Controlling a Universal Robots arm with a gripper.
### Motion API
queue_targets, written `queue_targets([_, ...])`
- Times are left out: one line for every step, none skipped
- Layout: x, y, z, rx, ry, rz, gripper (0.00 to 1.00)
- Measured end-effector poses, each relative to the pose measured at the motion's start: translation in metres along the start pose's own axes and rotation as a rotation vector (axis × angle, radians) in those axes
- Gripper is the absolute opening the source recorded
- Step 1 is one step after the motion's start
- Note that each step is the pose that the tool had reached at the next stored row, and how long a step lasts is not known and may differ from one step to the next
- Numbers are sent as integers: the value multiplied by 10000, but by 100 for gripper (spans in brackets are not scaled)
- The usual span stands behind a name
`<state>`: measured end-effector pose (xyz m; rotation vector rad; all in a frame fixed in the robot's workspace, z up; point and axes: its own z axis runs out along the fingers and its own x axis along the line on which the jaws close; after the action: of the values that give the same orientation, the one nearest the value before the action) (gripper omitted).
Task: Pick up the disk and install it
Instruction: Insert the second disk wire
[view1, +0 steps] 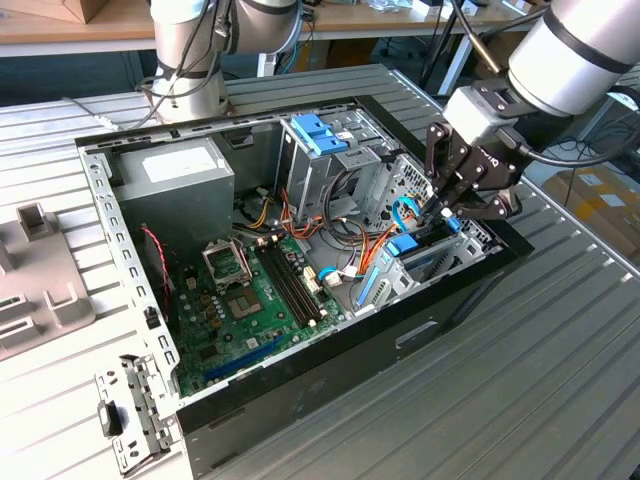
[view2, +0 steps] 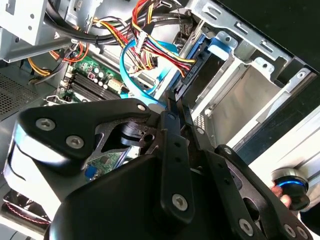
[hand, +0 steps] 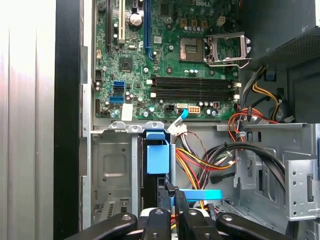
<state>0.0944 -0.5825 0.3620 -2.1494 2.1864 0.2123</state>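
Reaching into the open computer case (view1: 300, 400) on the bench (view1: 560, 380), the tool (view1: 447, 212) has its fingers (view2: 172, 112) nearly together above the disk (hand: 156, 162) seated in the drive bay (hand: 112, 170).

Hardly any legible text, brand, number or sign in any view. White label on grey power-supply box (view1: 178, 166), well apart from gripper (view1: 447, 205) across open case: print too small to read. Small white sticker on green motherboard (hand: 165, 60), beyond gripper in first wrist view: blank or unreadable. Board markings unreadable except DELL.
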Motion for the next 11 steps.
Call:
queue_targets([0,2,1,49,0,-5,16])
queue_targets([0,2,2,164,-2,-22,16])
queue_targets([0,1,3,291,-3,-42,16])
queue_targets([1,1,6,410,-6,-60,16])
queue_targets([1,1,8,538,-8,-79,16])
queue_targets([1,1,9,643,-8,-95,16])
queue_targets([2,1,12,828,-10,-122,16])
queue_targets([2,1,15,984,-13,-144,16])
queue_targets([3,0,14,1000,-12,-147,16])
queue_targets([2,1,14,1000,-13,-147,16])
queue_targets([2,1,14,1002,-13,-148,16])
